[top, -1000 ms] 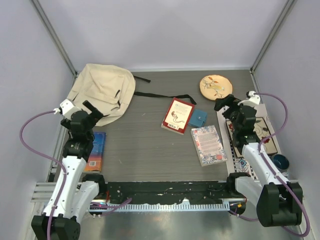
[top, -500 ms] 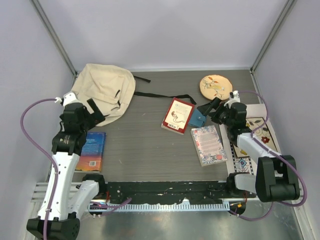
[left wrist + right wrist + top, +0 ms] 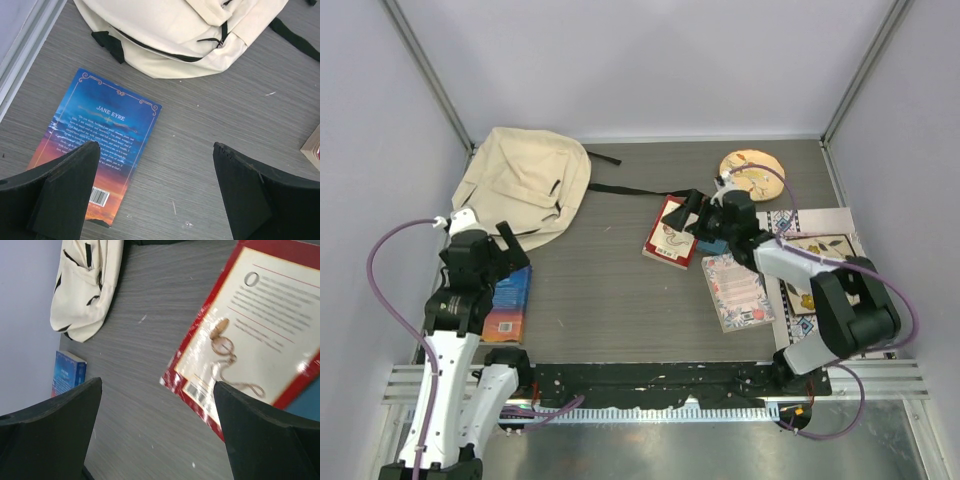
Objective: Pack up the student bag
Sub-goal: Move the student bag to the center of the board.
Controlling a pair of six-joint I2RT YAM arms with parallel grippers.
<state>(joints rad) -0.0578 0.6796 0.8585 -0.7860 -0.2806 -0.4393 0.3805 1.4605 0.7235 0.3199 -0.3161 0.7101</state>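
- Item: student bag [image 3: 525,185]; cream fabric, slumped flat at the far-left corner of the worktop [image 3: 600,300]; black strap trailed to the right.
- Handling, as judged: light, soft, shapeless; sagging expected when lifted; best taken at the zip rim or flap edge.
- left fingers [image 3: 65,192]: spread wide, empty, over the blue book [image 3: 100,145] just beside the bag.
- right fingers [image 3: 260,440]: spread wide, empty, over the red book [image 3: 255,325].

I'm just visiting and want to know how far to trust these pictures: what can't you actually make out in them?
- Student bag: left wrist view, cut off by the top edge; open or closed, unclear.
- Red book: right wrist view, print blurred.
- Small blue thing: right wrist view, cut off by the edge; top view, mostly under the right arm.
- Blue book: top view, partly under the left arm.
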